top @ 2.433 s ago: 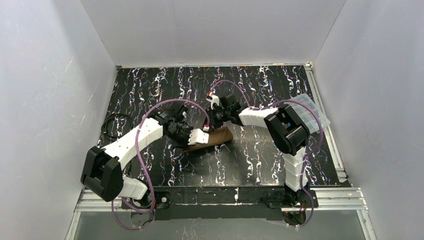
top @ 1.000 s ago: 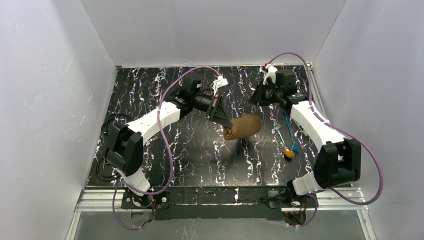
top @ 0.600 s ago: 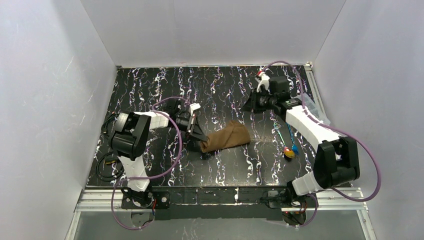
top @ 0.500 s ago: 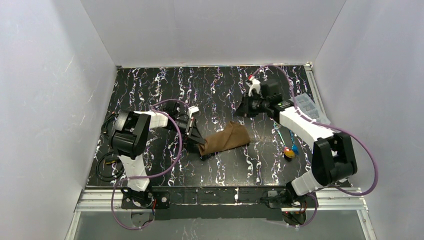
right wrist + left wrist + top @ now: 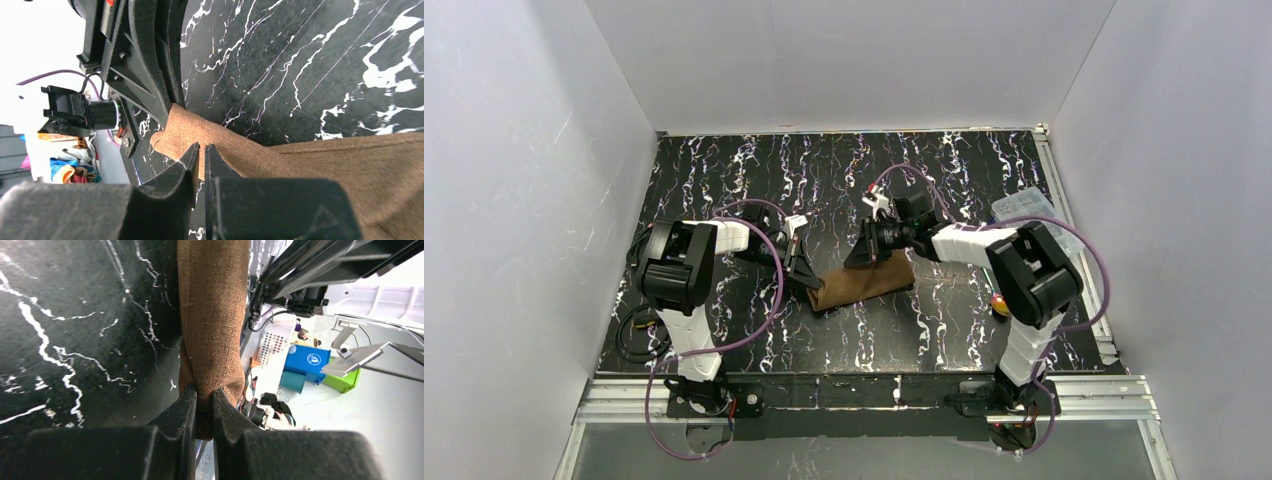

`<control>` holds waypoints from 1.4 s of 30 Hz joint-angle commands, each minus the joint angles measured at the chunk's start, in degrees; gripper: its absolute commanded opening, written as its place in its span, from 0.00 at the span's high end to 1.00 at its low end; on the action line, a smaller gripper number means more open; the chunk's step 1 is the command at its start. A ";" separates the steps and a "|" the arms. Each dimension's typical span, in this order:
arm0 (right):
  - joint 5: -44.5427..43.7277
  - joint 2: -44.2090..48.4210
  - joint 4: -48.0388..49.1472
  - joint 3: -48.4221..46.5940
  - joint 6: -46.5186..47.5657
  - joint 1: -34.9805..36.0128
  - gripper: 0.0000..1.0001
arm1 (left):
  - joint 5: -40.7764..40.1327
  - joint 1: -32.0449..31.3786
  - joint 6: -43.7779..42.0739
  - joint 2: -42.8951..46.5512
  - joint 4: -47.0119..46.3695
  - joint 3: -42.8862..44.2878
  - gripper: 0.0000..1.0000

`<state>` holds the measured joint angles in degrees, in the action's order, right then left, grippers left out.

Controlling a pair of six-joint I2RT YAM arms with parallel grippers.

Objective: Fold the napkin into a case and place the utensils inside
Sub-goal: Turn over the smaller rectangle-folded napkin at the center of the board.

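Observation:
The napkin (image 5: 862, 284) lies on the black marbled table as a narrow brown folded case, slanting up to the right. My left gripper (image 5: 805, 277) is shut on its left end; in the left wrist view the cloth (image 5: 212, 315) bunches between the fingers (image 5: 204, 396). At the case's upper right edge, my right gripper (image 5: 871, 251) is empty, the jaws (image 5: 201, 150) almost touching. The utensils are mostly hidden behind the right arm; only a small orange-red tip (image 5: 999, 303) shows.
A clear plastic compartment box (image 5: 1036, 213) stands at the table's right edge behind the right arm. Black cables (image 5: 650, 248) coil at the left edge. The left gripper's body (image 5: 145, 65) fills the upper left of the right wrist view.
The left gripper has carried the napkin down and toward the left front, laying it on the table. The right gripper has swung in from the back right onto the napkin's upper edge.

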<state>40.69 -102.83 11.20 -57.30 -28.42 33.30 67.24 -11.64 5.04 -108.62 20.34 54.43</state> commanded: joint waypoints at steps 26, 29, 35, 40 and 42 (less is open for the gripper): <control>-6.33 -14.08 -2.11 -7.66 0.66 8.45 0.86 | -22.53 -5.75 -23.54 17.50 23.68 10.40 0.52; -5.91 -13.28 -1.76 -7.98 -0.11 8.47 0.85 | -24.56 -11.45 -25.37 18.61 18.51 6.32 0.57; -3.18 -11.93 -1.10 -8.96 -1.80 8.36 0.82 | -32.50 -14.03 -31.37 15.68 13.81 5.30 0.67; -1.45 -9.64 -3.35 -10.33 -1.54 5.93 0.76 | -37.19 -14.88 -34.45 14.51 12.49 3.12 0.72; -0.28 -8.18 -3.72 -10.17 -1.73 4.27 0.73 | -39.26 -16.10 -35.75 14.97 11.83 1.42 0.73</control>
<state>38.22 -116.22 9.37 -65.52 -30.09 40.42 32.93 -26.02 -26.50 -94.08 33.17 58.76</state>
